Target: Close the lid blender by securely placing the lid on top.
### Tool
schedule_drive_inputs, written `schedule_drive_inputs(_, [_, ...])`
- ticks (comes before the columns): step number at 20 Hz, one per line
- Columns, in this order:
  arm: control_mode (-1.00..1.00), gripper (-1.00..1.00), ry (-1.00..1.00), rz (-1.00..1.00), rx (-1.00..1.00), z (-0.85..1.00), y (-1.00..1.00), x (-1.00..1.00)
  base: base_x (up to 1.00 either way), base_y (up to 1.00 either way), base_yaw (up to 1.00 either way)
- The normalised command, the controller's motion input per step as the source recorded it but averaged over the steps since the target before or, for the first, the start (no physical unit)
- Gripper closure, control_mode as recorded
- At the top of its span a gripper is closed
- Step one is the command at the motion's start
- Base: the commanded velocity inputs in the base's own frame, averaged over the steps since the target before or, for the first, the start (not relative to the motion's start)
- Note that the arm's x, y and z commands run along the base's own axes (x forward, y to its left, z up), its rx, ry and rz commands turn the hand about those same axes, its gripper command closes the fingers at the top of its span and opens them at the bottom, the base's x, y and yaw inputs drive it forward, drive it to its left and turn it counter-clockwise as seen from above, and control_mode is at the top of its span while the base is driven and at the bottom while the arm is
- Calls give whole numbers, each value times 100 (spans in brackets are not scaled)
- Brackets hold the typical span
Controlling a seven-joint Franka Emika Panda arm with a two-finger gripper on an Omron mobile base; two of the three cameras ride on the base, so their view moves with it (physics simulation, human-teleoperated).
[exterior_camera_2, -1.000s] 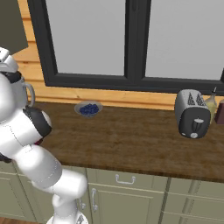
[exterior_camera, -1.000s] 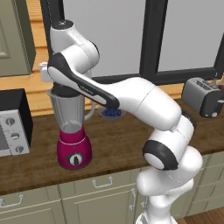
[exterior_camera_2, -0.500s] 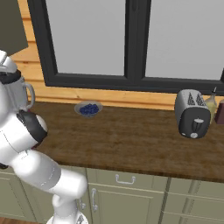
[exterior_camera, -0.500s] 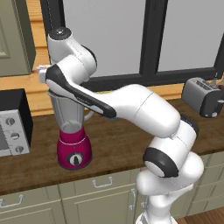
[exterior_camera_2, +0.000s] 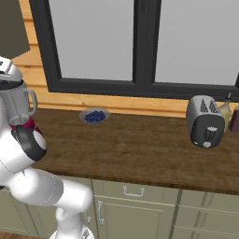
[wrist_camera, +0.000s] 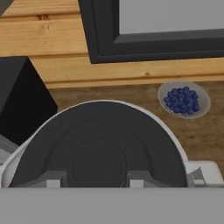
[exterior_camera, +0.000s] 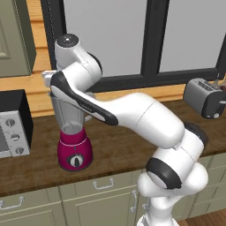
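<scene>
Gripper (wrist_camera: pixel 92 183) above lid (wrist_camera: pixel 99 148), flat on upright blender (exterior_camera: pixel 70 132).

One blender (exterior_camera: pixel 70 132) – left of frame. One lid (wrist_camera: pixel 100 153). One blueberry bowl (exterior_camera_2: pixel 94 115). One toaster (exterior_camera_2: pixel 205 121) – right. One toaster oven (exterior_camera: pixel 13 123), left edge.

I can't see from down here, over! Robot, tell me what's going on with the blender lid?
Gripper right above lid, grip unclear. Lid sits over blender jar mouth. Blueberry bowl well aside, nothing in the way.
</scene>
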Motion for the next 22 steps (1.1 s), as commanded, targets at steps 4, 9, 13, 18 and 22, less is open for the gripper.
schedule_drive_inputs(4, [-100,100,5,0,0,-36,0,0,0,0,0])
schedule_drive_inputs(9, [-100,-100,4,0,0,-40,0,0,0,0,0])
schedule_drive_inputs(13, [-100,-100,0,0,0,-6,0,0,0,0,0])
schedule_drive_inputs(18, [-100,-100,-3,0,0,0,-1,0,0,0,0])
schedule_drive_inputs(22, [-100,-100,-13,2,5,7,-13,-4,0,0,0])
